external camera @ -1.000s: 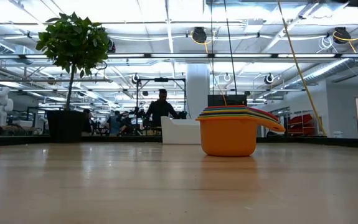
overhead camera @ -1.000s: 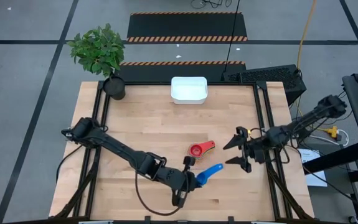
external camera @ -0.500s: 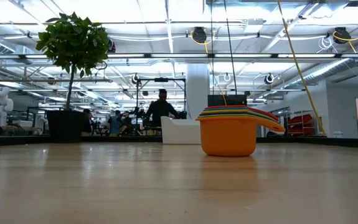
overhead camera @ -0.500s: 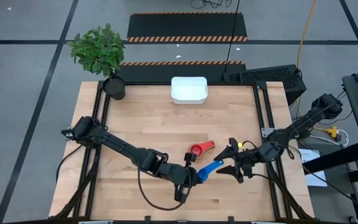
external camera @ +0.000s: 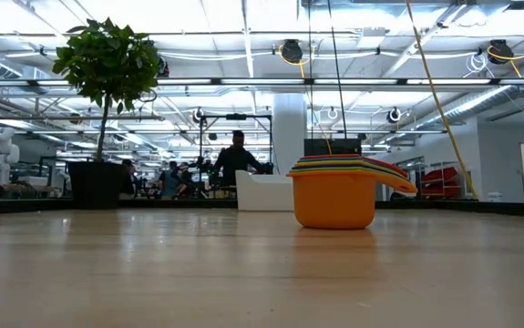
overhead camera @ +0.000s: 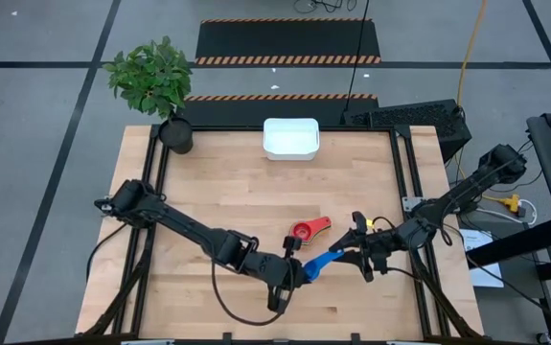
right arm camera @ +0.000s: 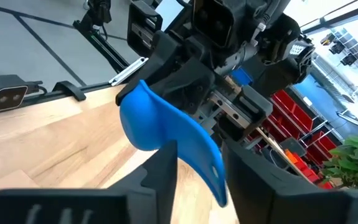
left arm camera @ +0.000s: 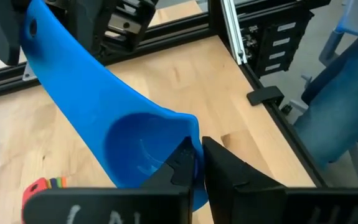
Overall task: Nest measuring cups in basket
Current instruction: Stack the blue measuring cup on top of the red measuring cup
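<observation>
A blue measuring cup (overhead camera: 315, 265) is held between both arms, above the near-right part of the table. My left gripper (overhead camera: 292, 269) is shut on its bowl. My right gripper (overhead camera: 350, 252) comes from the table's right and is closing on its handle. The other cups sit nested in a stack (overhead camera: 303, 231), red on top, with a red handle sticking out. In the low view the stack (external camera: 334, 193) stands upright on its orange bottom cup. The white basket (overhead camera: 290, 138) stands at the far edge. My left gripper (left arm camera: 197, 147) pinches the rim of the blue cup's bowl (left arm camera: 180, 127), one finger inside and one outside, coming slanting down from the table's left. The cup is lifted clear of the table, its handle pointing toward the right arm. My right gripper (right arm camera: 198, 157) has the handle's free end (right arm camera: 211, 167) between its two fingers, coming along the handle from the table's right. The bowl (right arm camera: 142, 118) points away from it.
A dark pot with a green plant (overhead camera: 175, 133) stands at the far-left corner. Black frame rails (overhead camera: 404, 182) run along the table's sides. Bare wood lies between the stack and the basket. People and shelving show in the room beyond (external camera: 234, 159).
My right gripper has moved toward the table's left and near edge and reached the blue cup's handle. My left gripper has kept hold of the cup's bowl in about the same place. The stack and the basket have not moved.
</observation>
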Motion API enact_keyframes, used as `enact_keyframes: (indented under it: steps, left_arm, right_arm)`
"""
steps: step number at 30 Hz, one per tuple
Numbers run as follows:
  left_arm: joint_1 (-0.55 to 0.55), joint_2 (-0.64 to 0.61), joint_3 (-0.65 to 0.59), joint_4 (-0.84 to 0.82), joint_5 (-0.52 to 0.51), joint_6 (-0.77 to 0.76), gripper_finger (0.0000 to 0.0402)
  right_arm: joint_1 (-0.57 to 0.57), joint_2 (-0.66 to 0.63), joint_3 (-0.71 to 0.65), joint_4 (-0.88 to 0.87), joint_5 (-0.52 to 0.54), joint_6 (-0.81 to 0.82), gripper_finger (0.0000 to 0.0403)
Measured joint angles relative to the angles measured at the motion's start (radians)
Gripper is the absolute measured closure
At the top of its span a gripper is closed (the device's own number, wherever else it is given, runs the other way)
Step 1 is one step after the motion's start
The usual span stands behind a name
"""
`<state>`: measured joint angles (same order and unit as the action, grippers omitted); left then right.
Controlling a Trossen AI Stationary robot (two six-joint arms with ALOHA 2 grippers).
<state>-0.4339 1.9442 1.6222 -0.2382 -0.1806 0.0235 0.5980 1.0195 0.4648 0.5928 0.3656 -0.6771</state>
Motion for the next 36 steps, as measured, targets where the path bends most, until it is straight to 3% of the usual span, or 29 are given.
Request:
enact_keyframes:
  steps: [8,18,22,26,32,36]
  left_arm:
    - [-0.009,0.0,0.0,-0.02,0.0,-0.01,0.0393]
    - [-0.007,0.0,0.0,-0.025,-0.023,-0.089,0.036]
    - [-0.009,0.0,0.0,-0.029,-0.152,-0.139,0.0347]
    - [-0.023,0.0,0.0,-0.06,-0.279,-0.172,0.0305]
    - [-0.074,-0.022,0.0,-0.215,-0.606,-0.265,0.0228]
    - [-0.079,-0.035,0.001,-0.292,-0.645,-0.366,0.0193]
  right_arm:
    - [0.011,0.0,0.0,0.0,0.0,-0.023,0.0325]
    - [0.026,0.0,0.0,-0.01,0.005,-0.069,0.0397]
    - [0.026,-0.011,0.0,-0.038,0.031,-0.101,0.04]
    - [0.027,-0.06,0.0,-0.155,0.113,-0.15,0.0401]
    - [0.026,-0.164,-0.002,-0.298,0.132,-0.184,0.0402]
    - [0.026,-0.22,-0.046,-0.277,0.129,-0.234,0.0402]
